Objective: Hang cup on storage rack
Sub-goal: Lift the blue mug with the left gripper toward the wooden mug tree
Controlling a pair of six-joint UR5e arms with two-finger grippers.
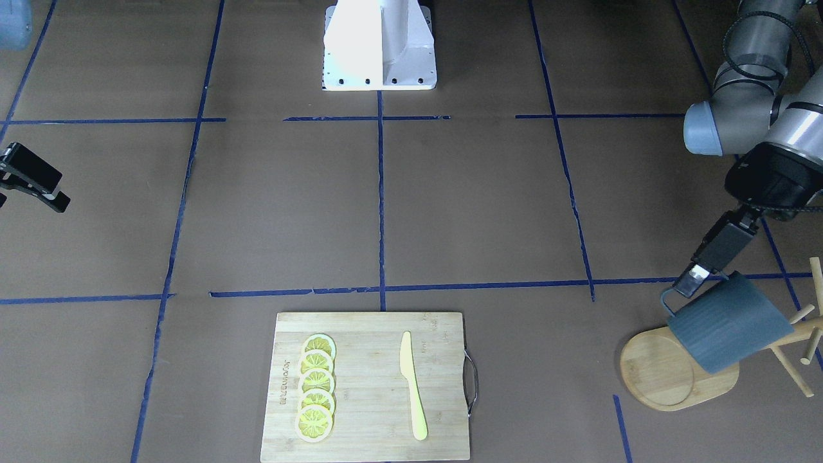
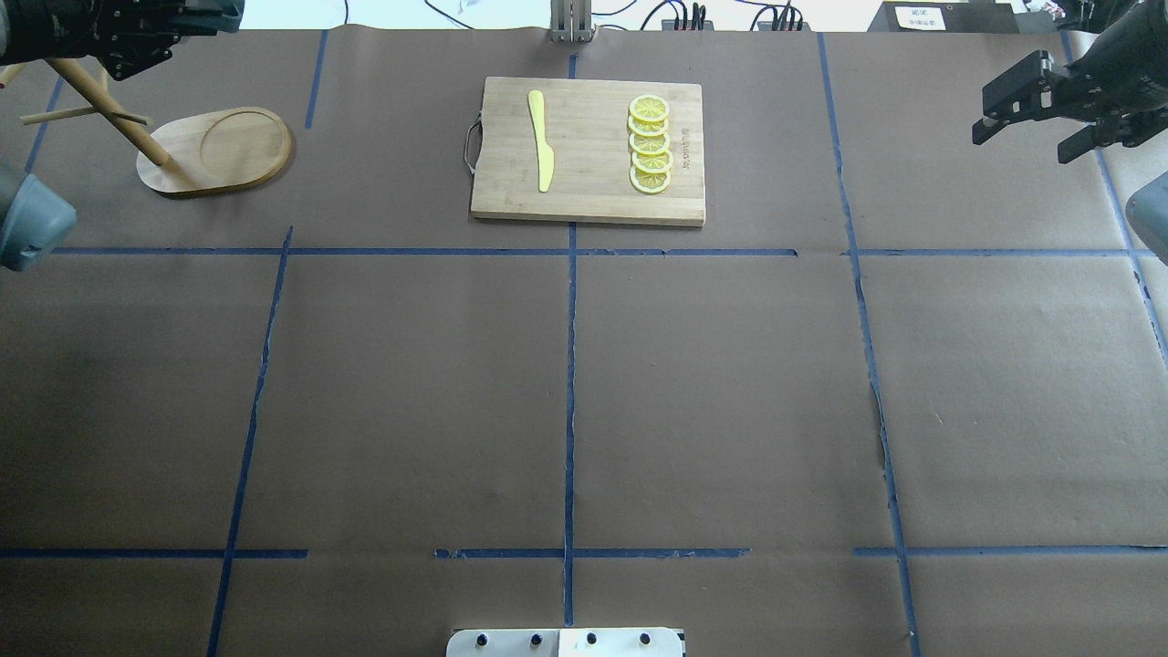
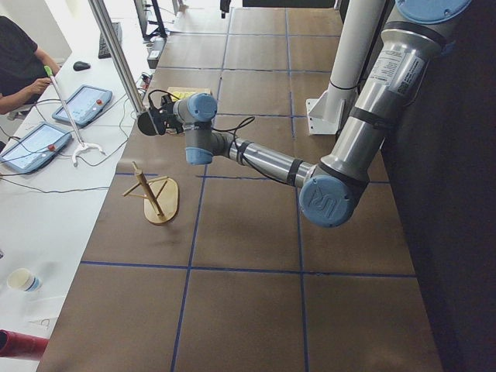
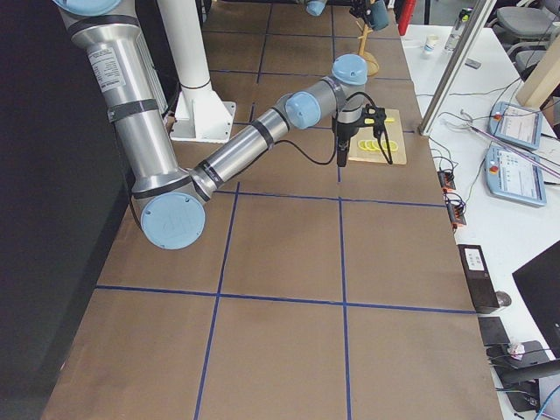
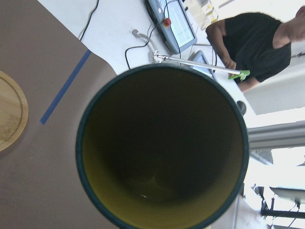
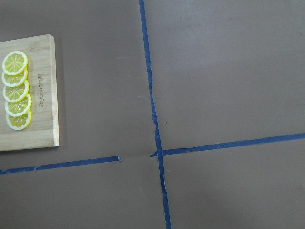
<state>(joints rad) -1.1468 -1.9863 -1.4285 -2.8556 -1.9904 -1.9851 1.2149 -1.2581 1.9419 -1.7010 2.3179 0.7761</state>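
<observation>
Two robot arms rose from a white pedestal with a row of dark screws along its foot; the left arm and the right arm were silver-grey metal tubes joined by rounded housings with pale blue end caps; a white label with small dark print wrapped each upper tube; a black braided cable ran beside the left arm; the left gripper had a black finger with a silvery tip; the right gripper was matte black.
</observation>
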